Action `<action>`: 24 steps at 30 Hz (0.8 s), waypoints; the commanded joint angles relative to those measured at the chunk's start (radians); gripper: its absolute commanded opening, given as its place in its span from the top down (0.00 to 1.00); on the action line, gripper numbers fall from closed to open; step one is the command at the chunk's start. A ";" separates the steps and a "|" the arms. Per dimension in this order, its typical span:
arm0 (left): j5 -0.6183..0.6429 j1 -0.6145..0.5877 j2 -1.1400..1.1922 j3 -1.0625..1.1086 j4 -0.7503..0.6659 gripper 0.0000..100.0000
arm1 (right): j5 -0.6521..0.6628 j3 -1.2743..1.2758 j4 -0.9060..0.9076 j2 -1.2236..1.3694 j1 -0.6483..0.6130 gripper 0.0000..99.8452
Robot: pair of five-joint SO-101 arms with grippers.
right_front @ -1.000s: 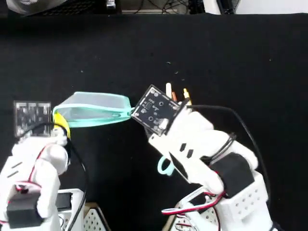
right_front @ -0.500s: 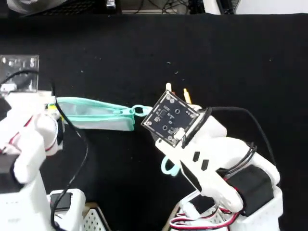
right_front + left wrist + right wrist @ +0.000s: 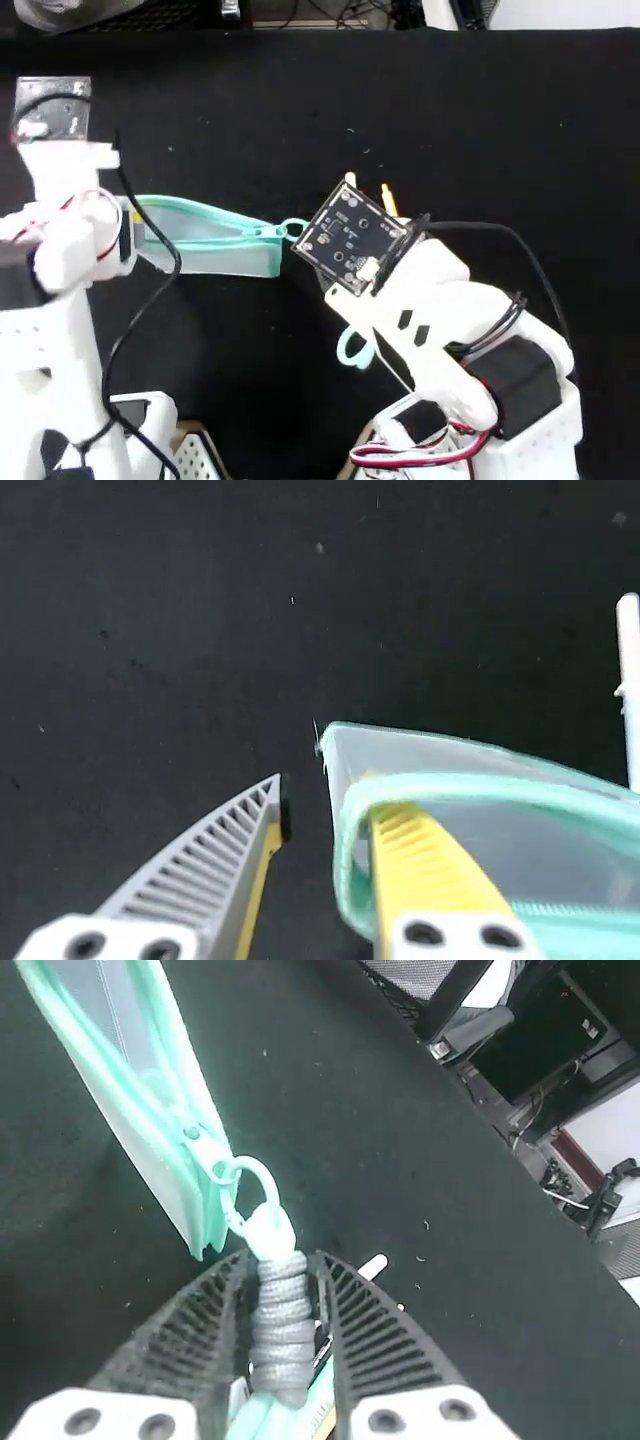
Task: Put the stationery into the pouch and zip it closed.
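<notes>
We are looking down on two white robot arms at a black table point(image 3: 480, 120). The biggest change is on the left, where the left gripper is opening at its end of the clear, teal-edged pouch point(image 3: 210, 245). The right arm point(image 3: 430, 310) is drawing back. Between them the pouch, whose mouth was gaping in a round loop a second ago, is still about as broad, its mouth open around the yellow jaw. The left gripper point(image 3: 325, 800) is spreading, with its yellow jaw inside the pouch's mouth, its grey jaw outside, and the end wall hanging between them. The right gripper point(image 3: 282, 1265) is pinching the grey braided pull cord point(image 3: 283, 1310), and the slider point(image 3: 214, 1170) is sitting just ahead of its tips. We are reading this as tensioning the pouch for zipping, yet through the clear wall we are seeing nothing inside but that jaw. Just beyond the right gripper, a pale stick point(image 3: 350, 181) and an orange-tipped stick point(image 3: 386, 197) are lying on the table, partly under that arm. We are taking them for the stationery, still waiting outside. Several things are standing in the way: both grippers are occupied, the mouth is leaving little room for loading, and the yellow jaw is probably blocking the slider's run. Behind the right gripper, a small teal loop point(image 3: 349, 348) is peeking out beside the arm.
</notes>
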 commanded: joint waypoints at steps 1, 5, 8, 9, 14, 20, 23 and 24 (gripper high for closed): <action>-0.002 -0.007 -0.003 0.030 -0.015 0.86 | -0.002 -0.004 0.018 -0.013 0.020 0.99; 0.003 -0.008 -0.014 0.108 -0.084 0.86 | -0.002 -0.004 0.028 -0.018 0.020 0.99; 0.003 -0.010 -0.014 0.105 -0.086 0.88 | -0.002 -0.004 0.021 -0.019 0.020 0.99; 0.003 -0.010 -0.015 0.104 -0.086 0.91 | -0.002 -0.004 0.021 -0.019 0.020 0.99; 0.003 -0.012 -0.069 0.122 -0.086 0.97 | -0.002 -0.004 0.021 -0.021 0.020 0.99; 0.000 -0.013 -0.192 0.275 -0.152 0.97 | -0.002 -0.004 0.021 -0.016 0.014 0.99; 0.002 -0.007 -0.264 0.369 -0.216 0.97 | 0.006 -0.004 0.023 -0.013 0.011 0.97; 0.003 -0.005 -0.292 0.403 -0.241 0.97 | 0.008 -0.004 0.029 -0.013 0.000 0.94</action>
